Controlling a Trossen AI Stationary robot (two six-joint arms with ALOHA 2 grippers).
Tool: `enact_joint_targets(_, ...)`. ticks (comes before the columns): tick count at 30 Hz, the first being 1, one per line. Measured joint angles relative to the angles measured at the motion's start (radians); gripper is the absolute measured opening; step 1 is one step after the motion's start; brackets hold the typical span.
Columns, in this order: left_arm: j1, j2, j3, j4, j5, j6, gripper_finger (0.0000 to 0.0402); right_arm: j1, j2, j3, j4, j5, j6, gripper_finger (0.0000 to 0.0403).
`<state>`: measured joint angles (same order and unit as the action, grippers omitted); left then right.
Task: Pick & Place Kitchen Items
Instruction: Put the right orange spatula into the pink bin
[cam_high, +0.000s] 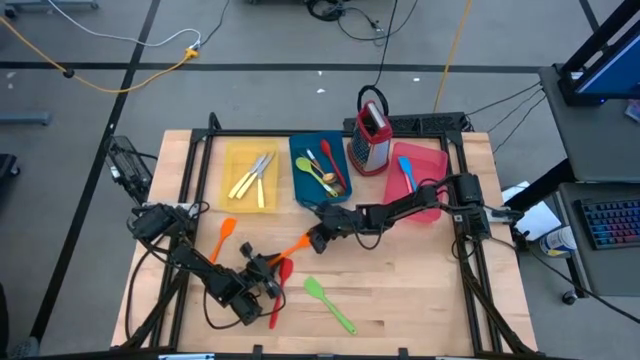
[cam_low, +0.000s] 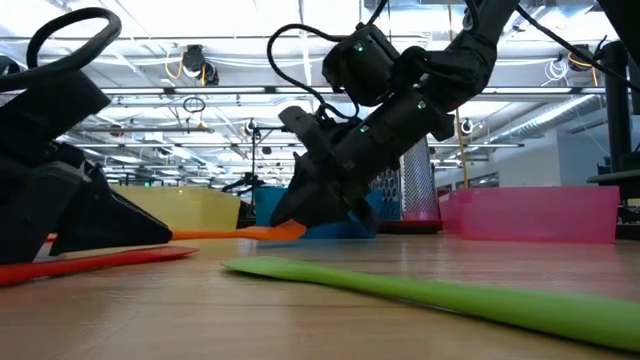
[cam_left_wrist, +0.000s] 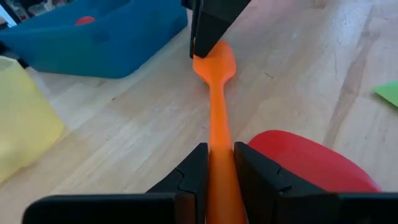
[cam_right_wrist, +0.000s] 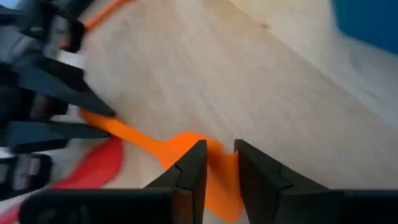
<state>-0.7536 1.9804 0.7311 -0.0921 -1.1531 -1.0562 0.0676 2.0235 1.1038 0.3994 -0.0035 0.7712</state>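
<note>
An orange spatula (cam_high: 288, 249) stretches between my two grippers near the table's middle front. My left gripper (cam_left_wrist: 221, 167) is shut on its handle, and my right gripper (cam_right_wrist: 221, 163) is closed on its head. The spatula runs about level, low over the wood (cam_low: 235, 233); whether it touches the table I cannot tell. A red spatula (cam_high: 279, 290) lies flat beside my left gripper. Flat on the table toward the front lies a green spatula (cam_high: 330, 303). A second orange spatula (cam_high: 225, 235) lies to the left. My left gripper pinches the orange spatula's handle (cam_left_wrist: 217, 140) between its two fingers, toward the handle's free end. The fingers come low and slanting from the table's near left and lie along the handle. My right gripper has the spatula's flat head (cam_right_wrist: 186, 146) between its two fingers. They slant down from the table's right side. In the left wrist view the fingertips (cam_left_wrist: 205, 37) sit on the head's far edge (cam_left_wrist: 219, 59).
At the back stand a yellow tray (cam_high: 250, 190) with cream-handled cutlery, a blue tray (cam_high: 300, 150) with several utensils, and a pink tray (cam_high: 430, 160) holding a blue utensil. A red-framed grater (cam_high: 372, 140) stands between the blue and pink trays. Bare wood lies at front right.
</note>
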Motion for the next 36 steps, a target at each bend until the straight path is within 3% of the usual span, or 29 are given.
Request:
enact_joint_targets(5,0.009,0.002,-0.001,-0.015,-0.030,0.025,0.0076,0.010,-0.005,0.004,0.105,-0.098,-0.063,0.0043)
enact_joint_targets(10,0.030,0.001,-0.001,-0.016,-0.022,0.035,0.0076,0.019,-0.002,0.003,0.128,-0.090,-0.152,0.0007)
enact_joint_targets(26,0.043,-0.003,0.000,-0.005,-0.009,0.026,0.0077,0.017,-0.002,0.002,0.107,-0.071,-0.313,0.0003)
enact_joint_targets(32,0.061,-0.070,-0.003,-0.009,0.076,0.034,0.0080,0.012,-0.001,0.002,0.102,-0.076,-0.312,0.0003)
enact_joint_targets(36,0.088,-0.127,-0.003,-0.010,0.122,0.100,0.0103,0.012,-0.001,0.002,0.100,-0.076,-0.312,0.0002)
